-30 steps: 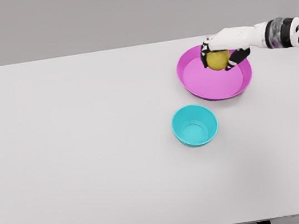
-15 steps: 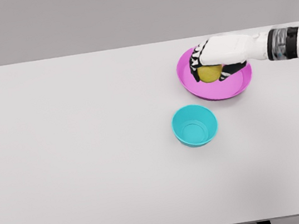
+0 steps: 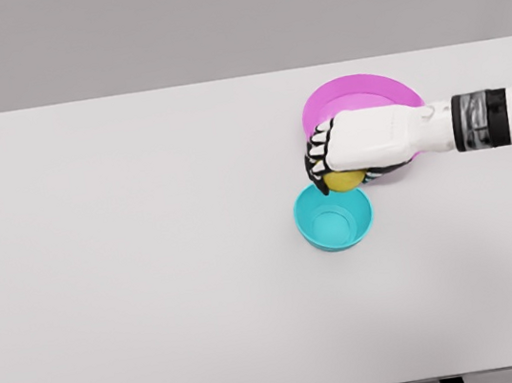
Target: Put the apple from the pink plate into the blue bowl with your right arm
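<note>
- Head view, looking down on a big white table (image 3: 151, 265) that fills most of the frame, with a grey wall strip along the top.
- Right hand (image 3: 346, 151) comes in from the right edge, right of centre. Its fingers (image 3: 319, 156) are curled around the apple (image 3: 343, 179), so it's a proper wrap-around grip, not a pinch. Only the yellowish underside of the apple peeks out below the palm.
- Apple and hand sit just over the upper rim of the bowl (image 3: 334, 216), at its top edge and not down inside. Can't tell if the apple is actually touching the rim or just above it.
- Plate (image 3: 357, 94) is right behind the hand, toward the upper right. The hand and forearm cover its lower half, so only the top arc shows. Nothing visible on the part I can see.
- Bowl and plate are near each other, with the hand bridging the gap between them.
- Room to move: the whole left half and the bottom of the table are open. Plate is fairly near the table's far edge; bowl is more in the middle.
- Left arm doesn't show anywhere.
</note>
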Controlling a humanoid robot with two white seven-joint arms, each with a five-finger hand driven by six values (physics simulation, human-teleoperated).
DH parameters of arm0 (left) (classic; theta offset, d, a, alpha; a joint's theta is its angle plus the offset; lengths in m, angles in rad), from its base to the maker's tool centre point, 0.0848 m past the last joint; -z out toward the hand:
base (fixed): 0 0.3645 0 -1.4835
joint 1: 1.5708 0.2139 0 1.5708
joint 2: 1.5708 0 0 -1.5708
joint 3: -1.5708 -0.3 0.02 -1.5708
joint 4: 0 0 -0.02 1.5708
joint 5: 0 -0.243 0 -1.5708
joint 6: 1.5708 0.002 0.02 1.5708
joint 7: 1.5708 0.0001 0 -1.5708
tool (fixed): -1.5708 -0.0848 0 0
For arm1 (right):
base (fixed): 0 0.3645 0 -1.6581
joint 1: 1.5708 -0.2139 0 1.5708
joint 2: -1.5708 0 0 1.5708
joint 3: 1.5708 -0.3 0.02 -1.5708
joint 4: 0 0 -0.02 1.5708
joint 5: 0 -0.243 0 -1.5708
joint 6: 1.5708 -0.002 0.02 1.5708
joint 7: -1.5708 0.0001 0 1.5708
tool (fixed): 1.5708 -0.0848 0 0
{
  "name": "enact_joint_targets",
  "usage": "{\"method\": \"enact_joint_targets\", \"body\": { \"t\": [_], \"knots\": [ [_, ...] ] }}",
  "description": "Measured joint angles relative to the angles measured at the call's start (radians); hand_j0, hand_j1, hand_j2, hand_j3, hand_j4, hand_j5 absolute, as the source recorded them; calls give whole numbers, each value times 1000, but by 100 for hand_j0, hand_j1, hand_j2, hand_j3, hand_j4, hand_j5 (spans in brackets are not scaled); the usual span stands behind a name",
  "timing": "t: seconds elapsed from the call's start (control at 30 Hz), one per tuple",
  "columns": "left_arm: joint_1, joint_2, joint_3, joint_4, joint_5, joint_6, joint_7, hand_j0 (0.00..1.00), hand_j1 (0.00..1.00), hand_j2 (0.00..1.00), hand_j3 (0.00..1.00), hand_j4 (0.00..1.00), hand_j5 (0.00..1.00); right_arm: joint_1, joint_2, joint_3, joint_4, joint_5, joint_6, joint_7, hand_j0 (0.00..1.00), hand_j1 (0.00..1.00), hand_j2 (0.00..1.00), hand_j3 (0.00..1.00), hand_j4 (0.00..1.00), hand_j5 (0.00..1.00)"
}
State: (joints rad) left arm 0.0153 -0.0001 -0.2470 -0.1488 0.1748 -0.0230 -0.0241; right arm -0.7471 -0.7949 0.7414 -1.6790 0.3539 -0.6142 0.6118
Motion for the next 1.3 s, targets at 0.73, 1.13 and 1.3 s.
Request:
{"method": "enact_joint_targets", "body": {
  "t": [0.73, 1.13, 1.3],
  "knots": [
    [2, 0, 0, 0, 0, 0, 0, 100, 100, 100, 100, 100, 100, 61, 4, 18, -24, 6, 0, -1, 100, 100, 100, 100, 100, 100],
    [2, 0, 0, 0, 0, 0, 0, 100, 100, 100, 100, 100, 100, 49, -2, 13, -27, 4, 1, 0, 100, 100, 100, 100, 100, 100],
    [0, 0, 0, 0, 0, 0, 0, 100, 100, 100, 100, 100, 100, 86, -6, -192, 63, -7, 1, 0, 100, 100, 100, 100, 100, 100]
  ]
}}
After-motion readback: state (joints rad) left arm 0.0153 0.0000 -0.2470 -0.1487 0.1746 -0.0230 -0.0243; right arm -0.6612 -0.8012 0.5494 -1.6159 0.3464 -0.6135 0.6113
